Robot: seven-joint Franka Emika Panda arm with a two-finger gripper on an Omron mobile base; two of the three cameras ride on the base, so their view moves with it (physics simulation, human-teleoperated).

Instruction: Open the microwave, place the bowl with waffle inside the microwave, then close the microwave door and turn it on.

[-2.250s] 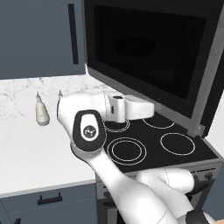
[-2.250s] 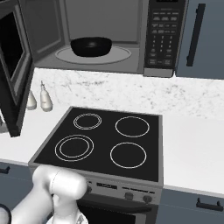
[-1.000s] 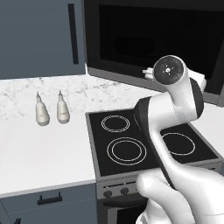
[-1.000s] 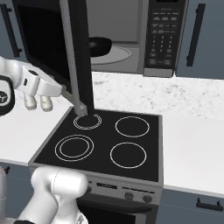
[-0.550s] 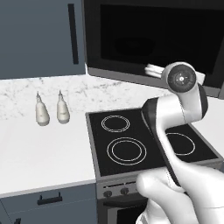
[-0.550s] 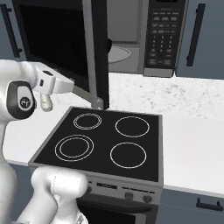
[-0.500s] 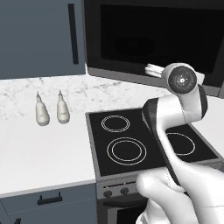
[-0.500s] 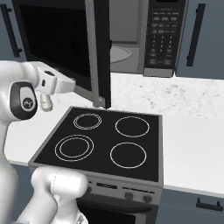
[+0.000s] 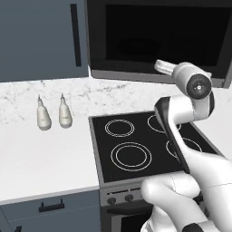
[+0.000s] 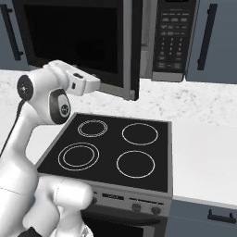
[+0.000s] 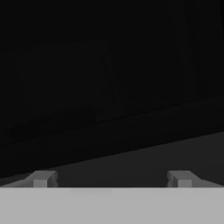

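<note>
Microwave door hides cavity.

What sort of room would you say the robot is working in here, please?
A home kitchen, most likely: a black four-ring cooktop is set into a white marble-look counter, a microwave is mounted above it, and blue-grey cabinets line the wall.

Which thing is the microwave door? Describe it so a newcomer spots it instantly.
Start at the black cooktop; above it hangs the microwave. The microwave door is its wide black panel with dark glass and a grey rim, left of the keypad strip, unlike the blue-grey cabinet door.
</note>
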